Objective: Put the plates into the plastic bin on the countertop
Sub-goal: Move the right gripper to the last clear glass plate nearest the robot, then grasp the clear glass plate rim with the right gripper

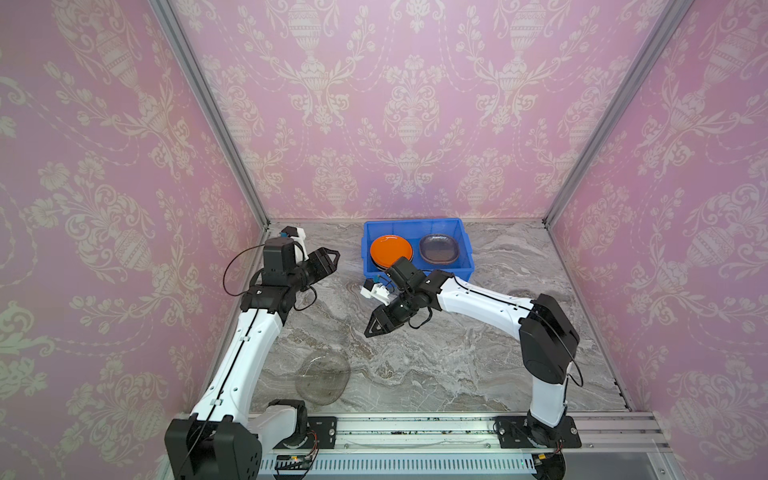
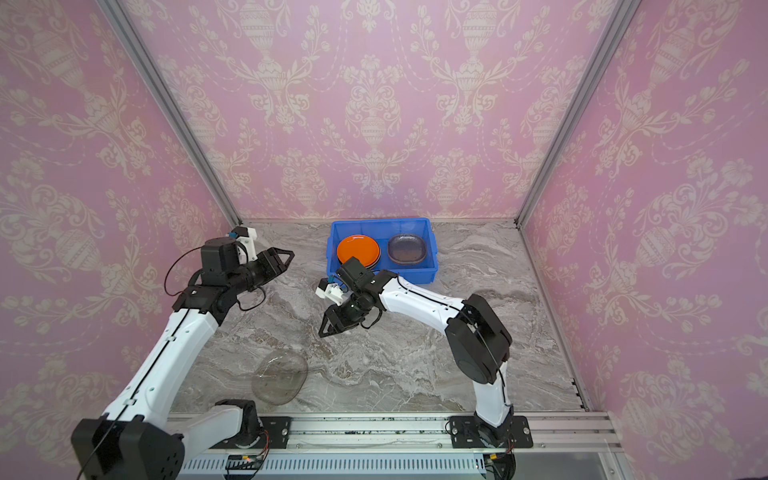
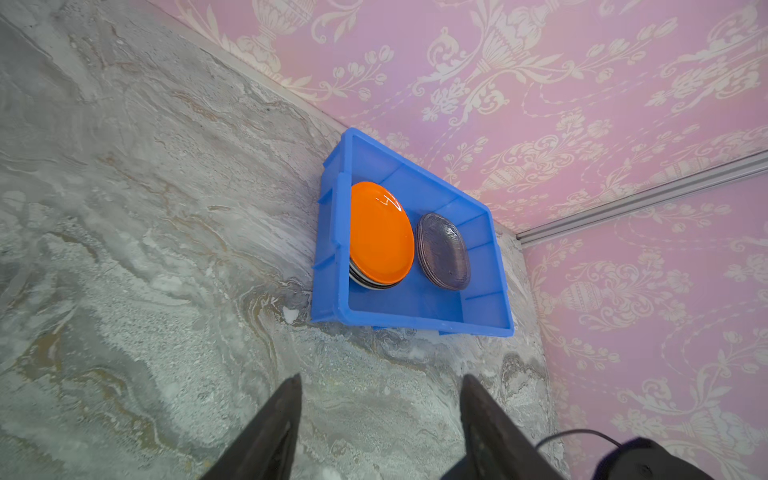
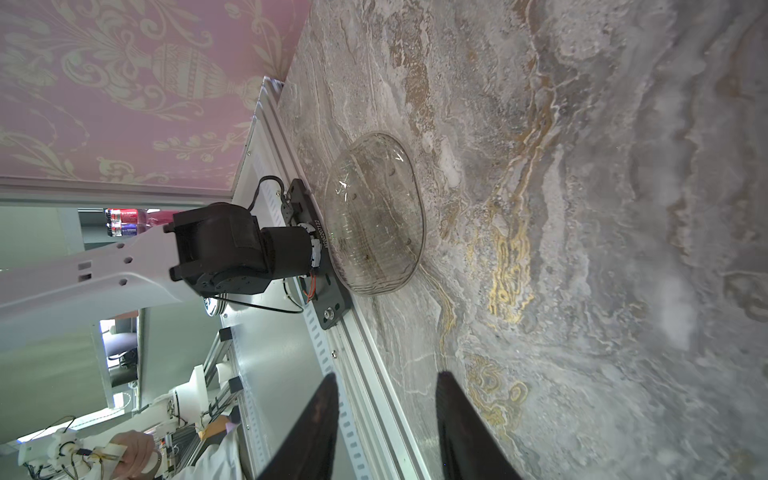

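The blue plastic bin (image 1: 411, 223) (image 3: 424, 309) stands at the back of the marble countertop (image 1: 436, 353). In it an orange plate (image 1: 390, 250) (image 3: 380, 232) tops a stack of darker plates (image 3: 370, 283), beside a smoky glass plate (image 1: 439, 248) (image 3: 442, 251). A clear glass plate (image 1: 322, 377) (image 2: 279, 377) (image 4: 374, 216) lies on the countertop near the front left. My left gripper (image 1: 332, 257) (image 3: 381, 380) hovers left of the bin, open and empty. My right gripper (image 1: 371, 328) (image 4: 386, 376) is open and empty in front of the bin, pointing toward the clear plate but well apart from it.
The left arm's base (image 4: 232, 249) and the aluminium front rail (image 1: 415, 428) sit right beside the clear plate. Pink patterned walls close in the back and both sides. The right arm's forearm (image 1: 482, 301) crosses in front of the bin.
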`<state>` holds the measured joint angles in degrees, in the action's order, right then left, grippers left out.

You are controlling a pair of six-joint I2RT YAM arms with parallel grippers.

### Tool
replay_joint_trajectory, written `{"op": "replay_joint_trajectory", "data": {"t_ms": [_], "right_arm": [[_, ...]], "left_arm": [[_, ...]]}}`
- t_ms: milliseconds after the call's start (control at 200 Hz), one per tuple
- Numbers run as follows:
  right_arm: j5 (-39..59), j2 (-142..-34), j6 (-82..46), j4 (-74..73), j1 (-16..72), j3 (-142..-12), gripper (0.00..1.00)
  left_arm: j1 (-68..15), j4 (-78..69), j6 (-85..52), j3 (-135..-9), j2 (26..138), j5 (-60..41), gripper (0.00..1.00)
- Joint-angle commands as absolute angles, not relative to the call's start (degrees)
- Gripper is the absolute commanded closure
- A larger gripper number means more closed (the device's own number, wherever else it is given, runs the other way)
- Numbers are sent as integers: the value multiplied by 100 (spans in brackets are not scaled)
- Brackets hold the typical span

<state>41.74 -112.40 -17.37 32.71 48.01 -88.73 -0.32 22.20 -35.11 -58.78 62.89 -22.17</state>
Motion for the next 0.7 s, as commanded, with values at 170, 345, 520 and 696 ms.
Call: {"op": "replay_joint_trajectory", "data": {"t_ms": [170,345,520,696], "right_arm": [[4501,-12734,-1144,4353,5088,-10289,59],[4694,-13383,-1229,4443,5267,-10875,59],[4792,-13770,-1314,4477,5393,-11184,60],[4813,-14104,-1359,4677,5450,-11498,63]], "left_arm": [[1158,2777,-3574,-5111,5712,-3191,36],[1195,2241,-3821,-4584,5656,-3402,37],[1195,2120,-3824,-4378,5657,-3375,38],[1204,2104,-3797,-4320,5693,-3335,38]]}}
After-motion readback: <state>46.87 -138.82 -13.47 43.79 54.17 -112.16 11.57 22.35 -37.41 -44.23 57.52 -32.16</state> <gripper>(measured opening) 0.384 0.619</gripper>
